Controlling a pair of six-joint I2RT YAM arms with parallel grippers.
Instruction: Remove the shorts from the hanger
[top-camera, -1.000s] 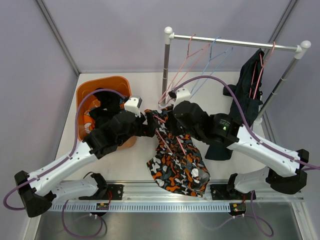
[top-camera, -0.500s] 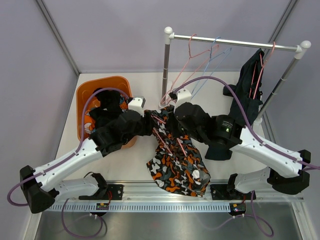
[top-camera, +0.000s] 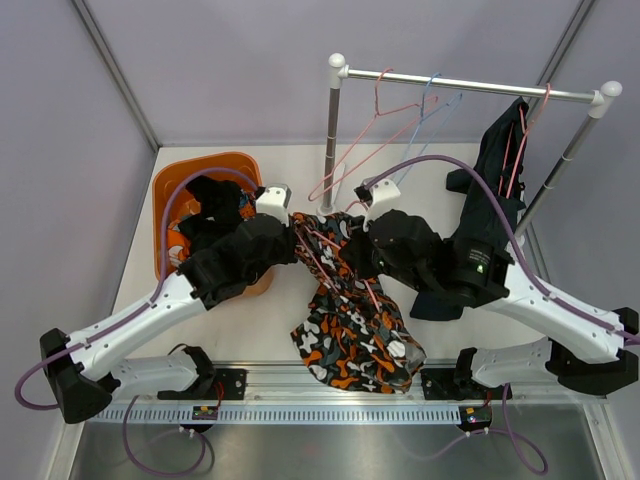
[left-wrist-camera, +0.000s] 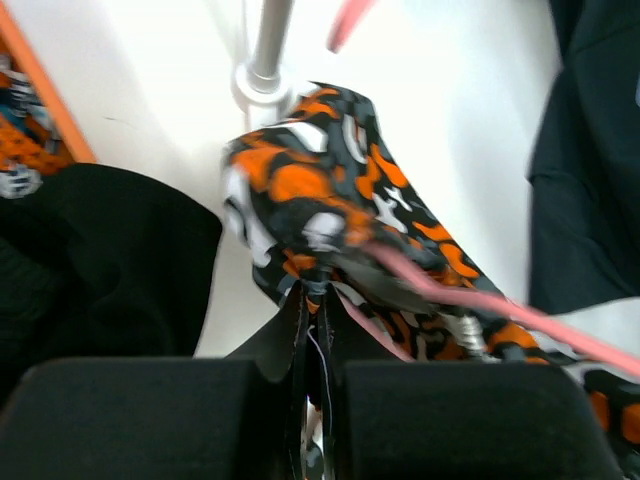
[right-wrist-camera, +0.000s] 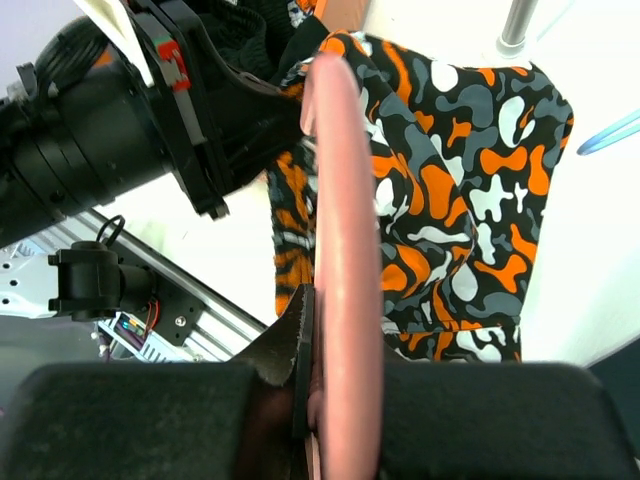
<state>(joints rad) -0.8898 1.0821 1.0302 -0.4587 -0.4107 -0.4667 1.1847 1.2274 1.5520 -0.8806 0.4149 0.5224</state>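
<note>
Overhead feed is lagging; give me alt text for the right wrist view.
A pink hanger runs up the middle, clamped in the right gripper, with camouflage shorts spread behind it. The left gripper holds the cloth at upper left.

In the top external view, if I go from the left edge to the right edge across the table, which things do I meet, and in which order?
orange basket → camouflage shorts, in the middle → dark navy shorts, hanging on the rack
</note>
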